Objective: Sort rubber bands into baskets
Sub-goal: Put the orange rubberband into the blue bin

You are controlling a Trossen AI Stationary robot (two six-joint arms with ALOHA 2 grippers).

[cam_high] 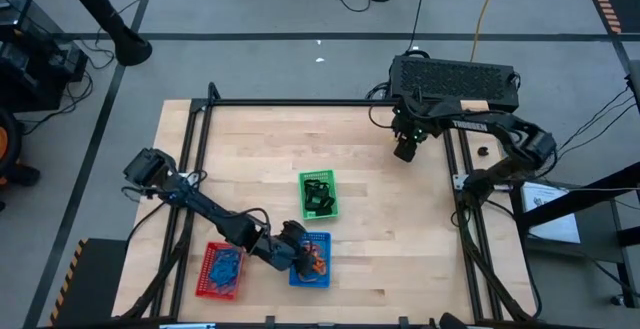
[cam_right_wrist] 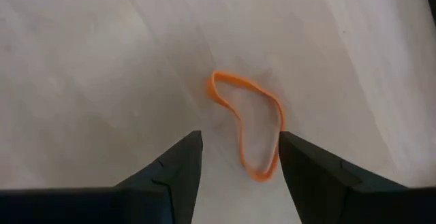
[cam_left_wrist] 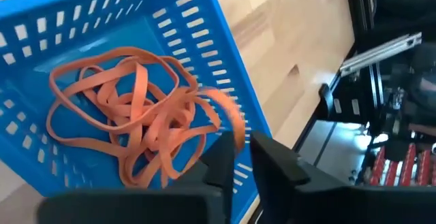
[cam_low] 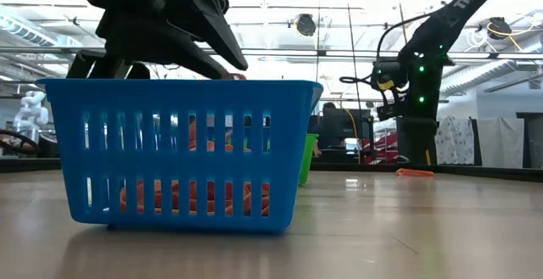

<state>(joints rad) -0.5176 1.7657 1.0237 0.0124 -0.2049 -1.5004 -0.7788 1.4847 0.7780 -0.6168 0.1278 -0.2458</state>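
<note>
The blue basket (cam_high: pixel 324 239) stands near the table's front edge and holds several orange rubber bands (cam_left_wrist: pixel 129 115). My left gripper (cam_left_wrist: pixel 243 157) hangs over its left side and middle, fingers a narrow gap apart. One blurred orange band (cam_left_wrist: pixel 228 112) is just ahead of the fingertips. At the far right, my right gripper (cam_right_wrist: pixel 240 159) points down, open, above a single orange band (cam_right_wrist: pixel 248 125) lying flat on the wood. The green basket (cam_high: pixel 319 194) holds black bands, and the red basket (cam_high: pixel 222 269) holds blue ones. My left gripper has a blurred orange band right at its fingertips (cam_left_wrist: pixel 225 149), above the pile in the blue basket. I cannot tell whether the fingers touch it.
The red basket stands left of the blue one, the green one just beyond it at mid-table. Black frame rails (cam_high: pixel 195 159) run along the table's left, right and far sides. Bare wood lies between the baskets and my right gripper.
</note>
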